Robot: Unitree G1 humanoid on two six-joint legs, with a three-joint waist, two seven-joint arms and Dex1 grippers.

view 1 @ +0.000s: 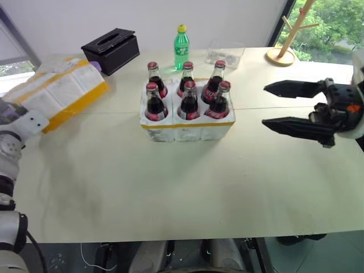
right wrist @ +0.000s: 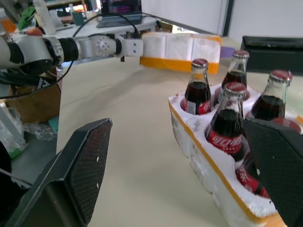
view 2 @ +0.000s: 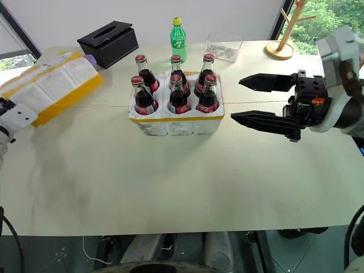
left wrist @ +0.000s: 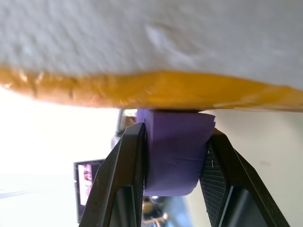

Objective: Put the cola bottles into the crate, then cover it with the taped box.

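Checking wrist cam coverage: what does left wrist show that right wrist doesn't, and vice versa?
Left wrist: the left gripper shut on a purple block under the taped box.
Right wrist: the open right gripper, the cola bottles seated in the crate, the black tissue box and the left arm reaching the box.
Both: the taped box's yellow band and white foam.

Six cola bottles point(view 1: 188, 96) stand upright in the white, yellow-banded crate point(view 1: 187, 126). Well left of the crate, the yellow-striped taped box point(view 1: 60, 91) sits tilted, one end raised.
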